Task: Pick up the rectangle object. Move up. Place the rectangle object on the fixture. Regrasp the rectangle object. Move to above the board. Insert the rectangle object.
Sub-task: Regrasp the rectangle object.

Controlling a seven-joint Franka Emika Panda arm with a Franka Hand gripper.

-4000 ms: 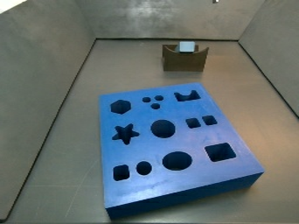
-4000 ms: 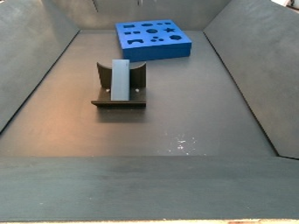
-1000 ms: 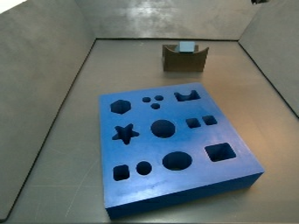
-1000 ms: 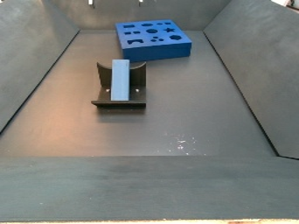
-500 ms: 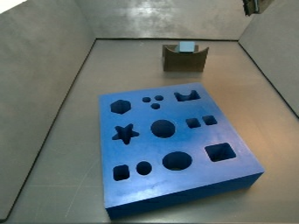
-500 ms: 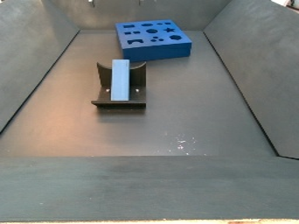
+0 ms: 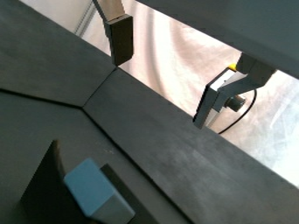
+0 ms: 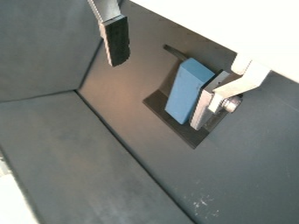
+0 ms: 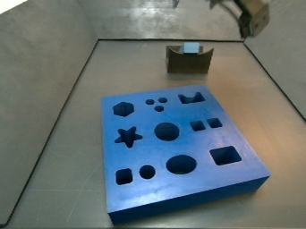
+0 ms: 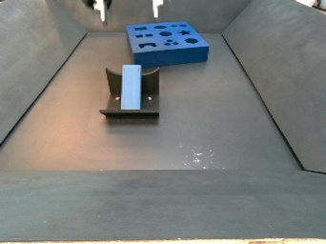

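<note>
Gripper: the two-finger gripper (image 8: 163, 66) hangs high over the tray with its flat silver fingers (image 8: 114, 35) spread apart and nothing between them. A side view catches only a blurred dark shape of it at the upper corner (image 9: 251, 16).

Block: the small light grey-blue rectangular block (image 8: 187, 90) sits in the notch of the brown-olive U-shaped fixture (image 10: 129, 93), leaning along its length, one end raised. Resting there, it seems parked so the fingers can take a fresh hold on it, which I judge to be the step in hand.

Board: the large bright blue slab with shaped cut-outs (image 9: 180, 148) lies flat on the floor, well apart from the fixture, every hole empty.

Views: in a wrist view the block and the fixture show together below the open fingers. In a wrist view (image 7: 98, 192) only a corner of the block shows. A side view (image 10: 99, 8) barely shows the fingertips at the top edge.
</note>
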